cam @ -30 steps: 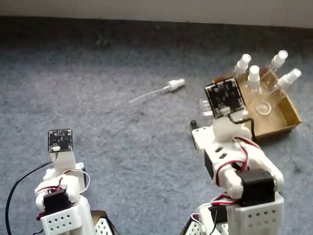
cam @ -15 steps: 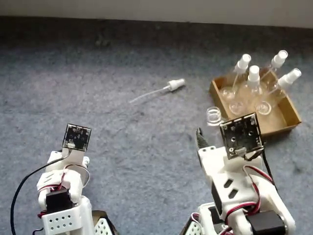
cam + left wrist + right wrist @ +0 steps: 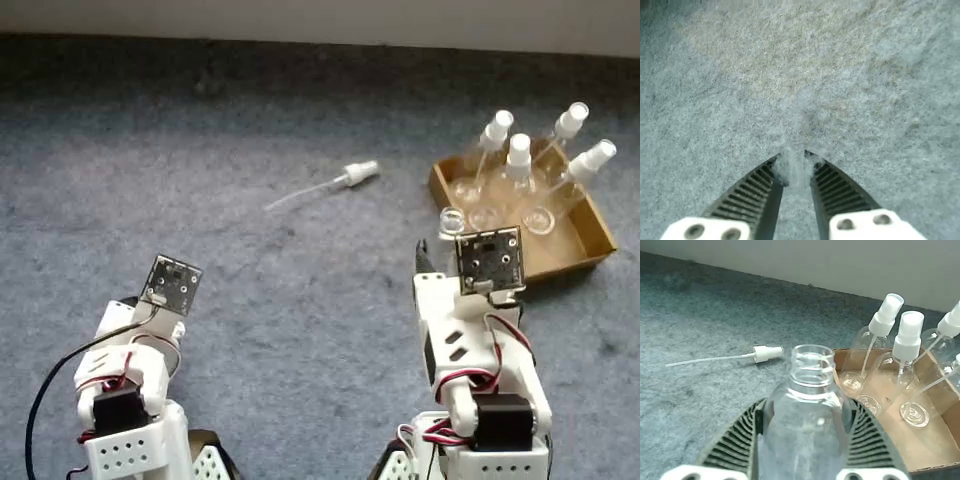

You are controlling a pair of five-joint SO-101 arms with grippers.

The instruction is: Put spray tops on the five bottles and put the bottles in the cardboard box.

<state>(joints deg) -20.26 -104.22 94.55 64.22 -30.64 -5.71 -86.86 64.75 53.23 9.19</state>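
My right gripper (image 3: 802,440) is shut on a clear bottle (image 3: 807,395) that has an open neck with no top. In the high view that bottle (image 3: 452,219) is held just left of the cardboard box (image 3: 592,246). Several bottles with white spray tops (image 3: 518,158) stand upright in the box (image 3: 935,440). A loose spray top (image 3: 356,175) with a long thin tube lies on the carpet left of the box, beyond the held bottle (image 3: 767,353). My left gripper (image 3: 795,156) points down at bare carpet, fingers together and holding nothing.
Grey carpet covers the whole work area, with a pale wall (image 3: 320,18) along the far edge. The left arm (image 3: 140,350) stands at the near left, well apart from the right arm (image 3: 480,350). Open carpet lies between them.
The right arm has moved slightly toward the box, carrying the bottle with it. The left arm's wrist has shifted forward and to the right.
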